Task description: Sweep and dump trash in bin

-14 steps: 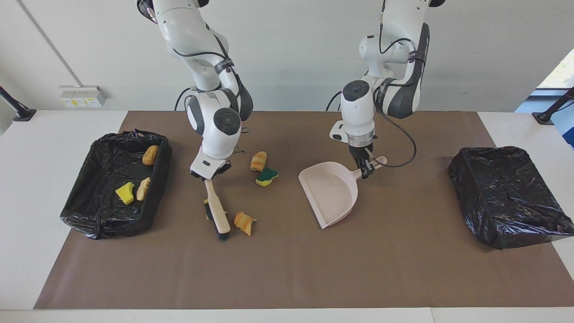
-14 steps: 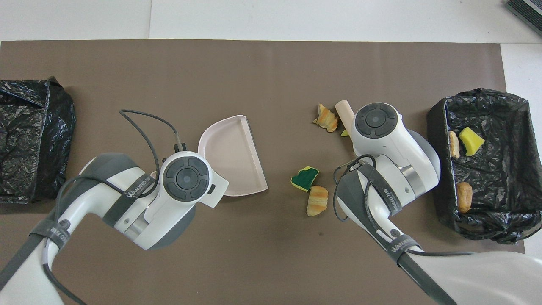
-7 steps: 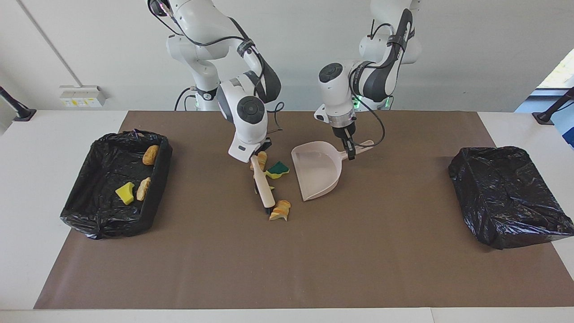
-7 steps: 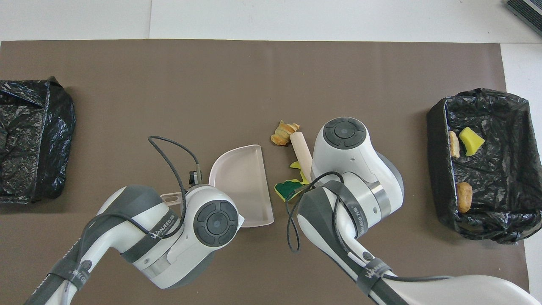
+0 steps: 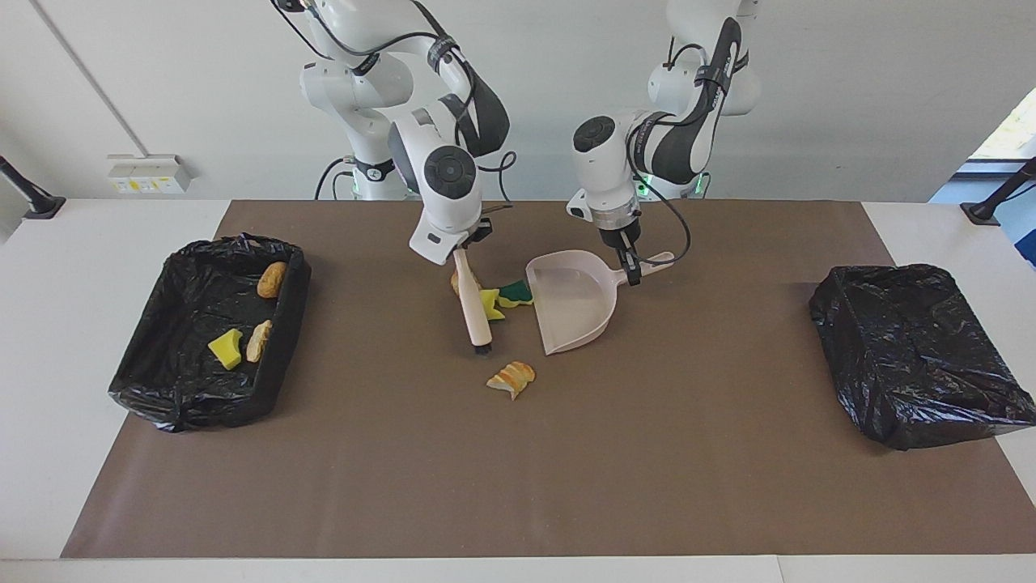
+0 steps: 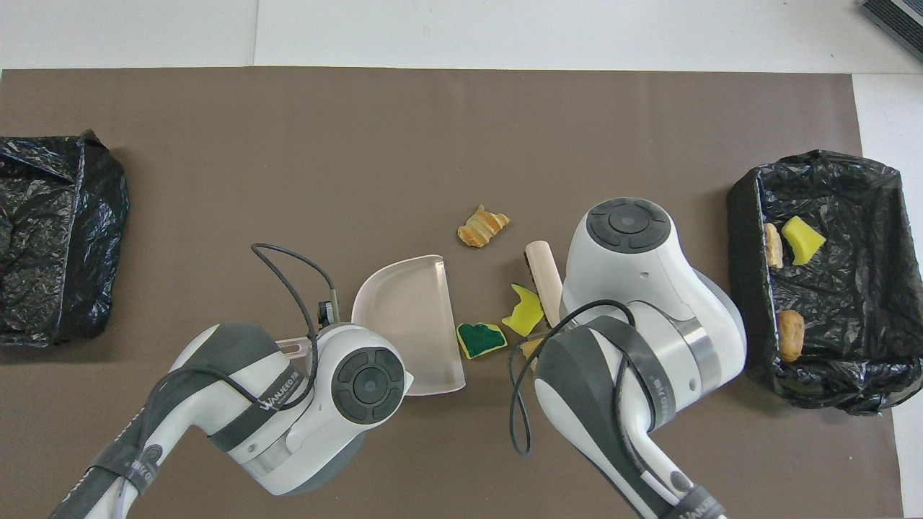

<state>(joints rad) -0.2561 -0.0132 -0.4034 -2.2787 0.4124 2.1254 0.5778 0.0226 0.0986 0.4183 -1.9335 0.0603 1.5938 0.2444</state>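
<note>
My right gripper [image 5: 463, 249] is shut on the handle of the beige brush [image 5: 473, 312], whose bristle end is lifted slightly off the mat. My left gripper [image 5: 630, 270] is shut on the handle of the beige dustpan [image 5: 572, 304], which has nothing in it [image 6: 407, 321]. Trash lies between brush and pan: a yellow sponge bit [image 5: 490, 304], a green sponge bit [image 5: 515, 293] at the pan's mouth, and a bread piece [image 5: 456, 282] partly hidden by the brush. Another bread piece [image 5: 511, 378] lies alone, farther from the robots. In the overhead view both wrists hide the fingers.
An open black-lined bin [image 5: 293, 301] at the right arm's end holds two bread pieces and a yellow sponge bit [image 6: 802, 239]. A crumpled black bag-covered box [image 5: 914, 352] sits at the left arm's end. A brown mat [image 5: 566, 486] covers the table.
The brush swept the scraps from the right arm's end toward the dustpan, then drew back toward the robots, leaving one bread piece. The dustpan moved toward the middle and nearer the robots.
</note>
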